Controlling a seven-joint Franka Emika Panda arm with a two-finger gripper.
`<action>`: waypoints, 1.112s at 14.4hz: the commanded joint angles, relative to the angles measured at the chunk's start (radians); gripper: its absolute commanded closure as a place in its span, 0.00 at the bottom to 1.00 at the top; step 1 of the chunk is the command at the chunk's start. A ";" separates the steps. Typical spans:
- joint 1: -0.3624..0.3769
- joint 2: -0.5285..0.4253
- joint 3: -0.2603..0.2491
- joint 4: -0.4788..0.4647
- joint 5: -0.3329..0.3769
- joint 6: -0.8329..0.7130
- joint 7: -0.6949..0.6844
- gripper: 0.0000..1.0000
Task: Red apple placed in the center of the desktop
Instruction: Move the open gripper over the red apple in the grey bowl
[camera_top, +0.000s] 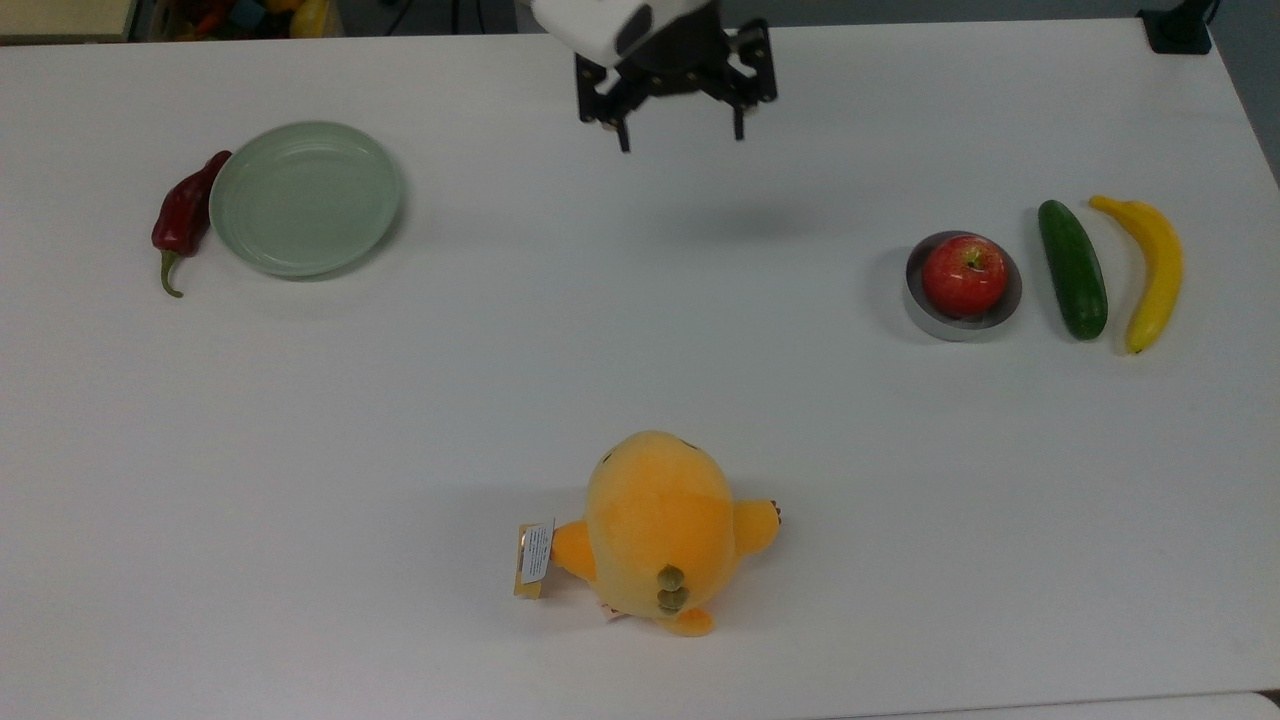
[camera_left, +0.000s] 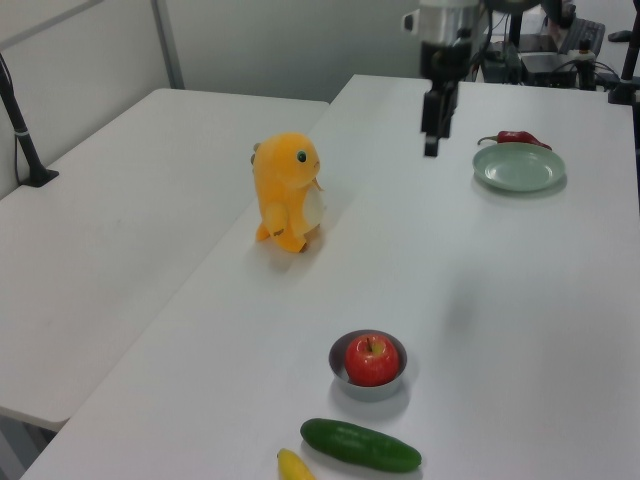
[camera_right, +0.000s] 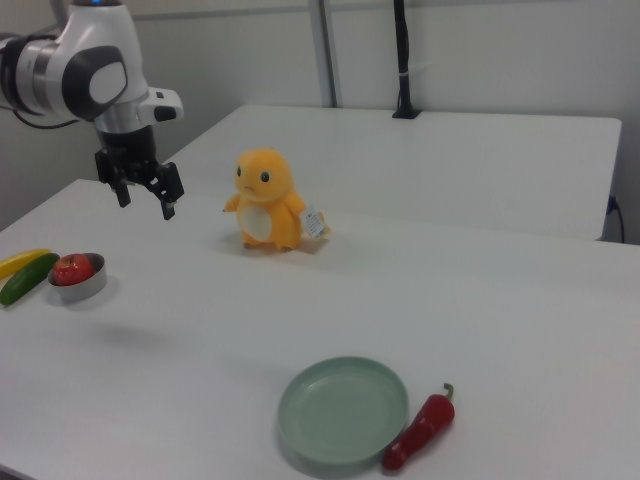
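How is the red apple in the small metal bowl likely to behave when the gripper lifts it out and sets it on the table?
The red apple looks round and glossy, so it may slip in a light grip and probably rolls once set on the desktop. It fills most of the metal bowl, so the bowl could shift or lift with it.

The table (camera_top: 640, 340) is a plain white matte surface. An orange plush toy (camera_top: 660, 530) is taken as the landmark; it is stood upright on the table near the top view's lower edge. A pale green plate (camera_top: 306, 198) is located well apart from the plush toy, toward the top view's upper left. A dark red chili pepper (camera_top: 183, 215) is laid touching the plate's rim, on the side away from the plush toy. A small metal bowl (camera_top: 962, 318) is set well apart from the plush toy, toward the top view's upper right. A cucumber (camera_top: 1072, 268) is laid just beyond the bowl, and a banana (camera_top: 1152, 270) is laid beside the cucumber, farthest from the plush toy.
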 joint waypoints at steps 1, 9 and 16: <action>0.074 0.045 0.011 0.021 0.013 0.093 -0.011 0.00; 0.246 0.217 0.004 0.079 -0.025 0.292 0.109 0.00; 0.341 0.306 0.011 0.079 -0.111 0.406 0.181 0.00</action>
